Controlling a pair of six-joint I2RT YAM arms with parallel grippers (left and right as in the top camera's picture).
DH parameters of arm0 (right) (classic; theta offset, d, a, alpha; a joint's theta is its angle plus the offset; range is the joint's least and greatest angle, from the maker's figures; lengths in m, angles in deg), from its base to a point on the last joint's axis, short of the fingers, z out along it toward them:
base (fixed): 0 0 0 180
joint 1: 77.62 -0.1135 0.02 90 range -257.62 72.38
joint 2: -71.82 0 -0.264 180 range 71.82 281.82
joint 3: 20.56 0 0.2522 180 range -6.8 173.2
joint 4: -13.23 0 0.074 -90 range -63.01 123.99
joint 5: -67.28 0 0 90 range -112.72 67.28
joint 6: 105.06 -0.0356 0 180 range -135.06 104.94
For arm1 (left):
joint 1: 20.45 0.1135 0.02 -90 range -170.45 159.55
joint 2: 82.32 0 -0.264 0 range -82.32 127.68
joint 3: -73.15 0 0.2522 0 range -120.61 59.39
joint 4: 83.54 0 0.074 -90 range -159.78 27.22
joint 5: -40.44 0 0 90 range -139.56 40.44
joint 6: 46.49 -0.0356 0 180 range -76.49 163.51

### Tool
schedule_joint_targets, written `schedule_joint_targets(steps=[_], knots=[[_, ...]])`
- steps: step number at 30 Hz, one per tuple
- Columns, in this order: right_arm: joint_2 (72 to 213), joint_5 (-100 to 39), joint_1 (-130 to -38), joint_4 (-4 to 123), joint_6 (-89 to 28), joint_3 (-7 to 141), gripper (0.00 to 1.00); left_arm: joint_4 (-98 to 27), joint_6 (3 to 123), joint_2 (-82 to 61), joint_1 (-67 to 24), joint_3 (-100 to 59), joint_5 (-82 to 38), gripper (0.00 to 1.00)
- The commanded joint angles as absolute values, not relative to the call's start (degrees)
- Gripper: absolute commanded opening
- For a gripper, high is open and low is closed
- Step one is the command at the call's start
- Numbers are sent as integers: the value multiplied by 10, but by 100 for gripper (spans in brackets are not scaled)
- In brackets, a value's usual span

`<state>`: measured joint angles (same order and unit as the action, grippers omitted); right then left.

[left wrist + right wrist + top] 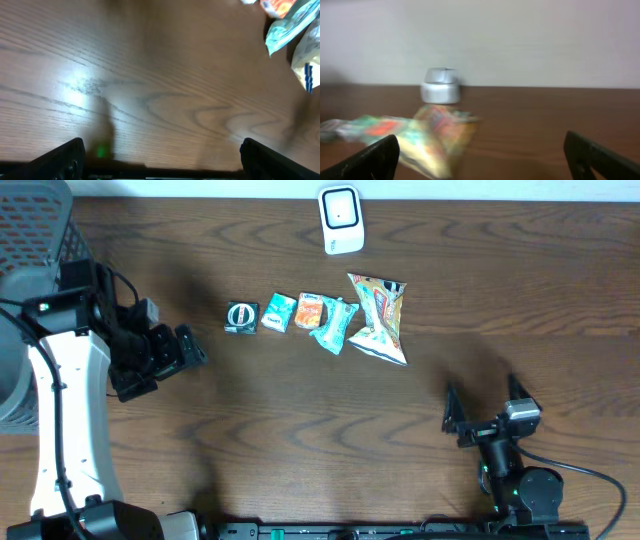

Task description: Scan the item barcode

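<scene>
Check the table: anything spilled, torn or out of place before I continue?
Nothing stands out. The five items lie in a loose row below the scanner, none visibly torn or spilled. The left tool and right tool are open and empty.

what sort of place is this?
Probably a mock shop checkout on a wooden table: white scanner at the far edge, a row of snack packets before it, a mesh basket at left.
</scene>
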<state>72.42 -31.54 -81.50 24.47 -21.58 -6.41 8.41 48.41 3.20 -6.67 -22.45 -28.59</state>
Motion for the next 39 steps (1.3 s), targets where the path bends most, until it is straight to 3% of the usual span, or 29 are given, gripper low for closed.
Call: schedule_joint_targets(steps=[1,4,9,12,19,24,28,34,39], knots=[[721,-606,-819,241,-451,-65,99,85,487,34,-68,-200,-263,98],[721,-602,-819,181,-578,-65,99,86,488,34,-68,-198,-260,98],[725,-574,-819,-56,-591,-44,99,85,487,34,-68,-198,-260,98],[742,-556,-818,-25,-538,10,99,85,487,34,-68,-198,-260,98],[1008,-657,-818,300,-267,343,99,85,487,34,-68,-198,-260,98],[1209,-671,-833,556,-156,563,99,85,487,34,-68,-198,-260,98],[1396,-475,-927,748,-132,745,99,85,487,34,-68,-198,-260,98],[1655,-150,-1024,938,-135,948,99,85,487,34,-68,-198,-260,98],[1803,-143,-1044,955,-155,999,99,85,487,34,-68,-198,-260,97]])
